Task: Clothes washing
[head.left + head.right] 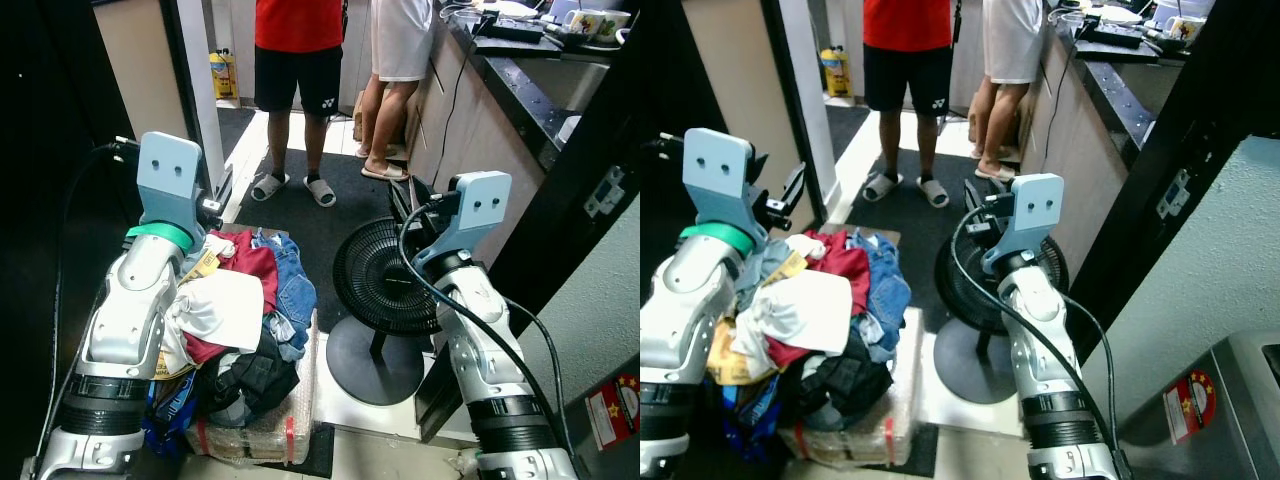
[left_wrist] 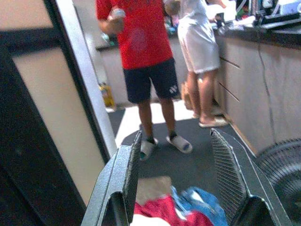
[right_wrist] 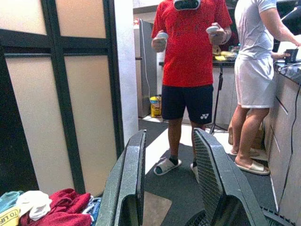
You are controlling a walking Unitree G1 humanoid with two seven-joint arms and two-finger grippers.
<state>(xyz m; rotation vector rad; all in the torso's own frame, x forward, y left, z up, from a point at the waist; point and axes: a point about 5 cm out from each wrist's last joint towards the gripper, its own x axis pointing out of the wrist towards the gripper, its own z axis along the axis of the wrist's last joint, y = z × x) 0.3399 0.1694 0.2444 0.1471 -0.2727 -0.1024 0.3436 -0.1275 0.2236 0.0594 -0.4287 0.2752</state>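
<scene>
A heap of clothes is piled at my lower left on a plastic-wrapped bundle. It holds a red garment, blue denim, a white piece and dark items. My left gripper is raised over the far edge of the heap, open and holding nothing. My right gripper is lifted above the black fan, and its fingers are also open and empty. In the right wrist view the red garment lies low beside the fingers.
Two people stand ahead on a dark mat, one in a red shirt, one in white. A dark counter runs along the right. A door frame stands at the left. A grey appliance sits at the lower right.
</scene>
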